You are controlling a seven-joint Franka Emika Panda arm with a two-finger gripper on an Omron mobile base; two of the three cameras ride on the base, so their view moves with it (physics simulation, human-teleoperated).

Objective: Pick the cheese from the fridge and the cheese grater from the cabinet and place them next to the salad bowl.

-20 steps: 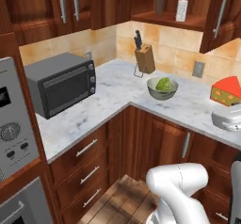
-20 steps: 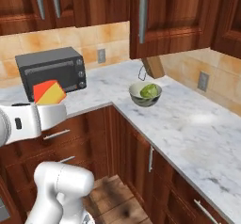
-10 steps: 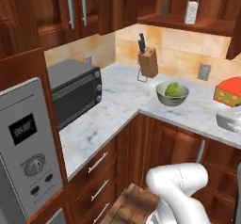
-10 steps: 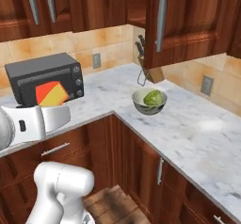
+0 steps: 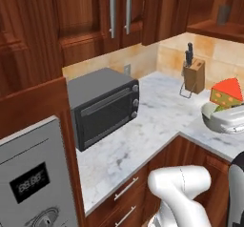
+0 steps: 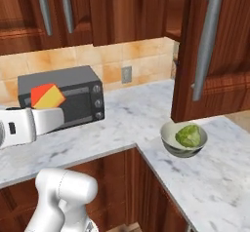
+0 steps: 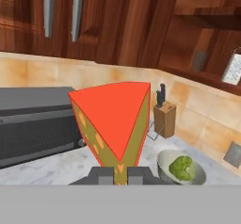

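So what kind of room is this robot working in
A home kitchen, rendered rather than real. It has dark wooden cabinets over a marble counter, a black toaster oven against the tiled wall, and a knife block in the corner.

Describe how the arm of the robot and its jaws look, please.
The arm is glossy white with smooth rounded segments and a dark joint at the right edge of the left base view. The gripper has two small dark grey, blocky fingertips. No cables are visible, but there are dark markings on the white hand.
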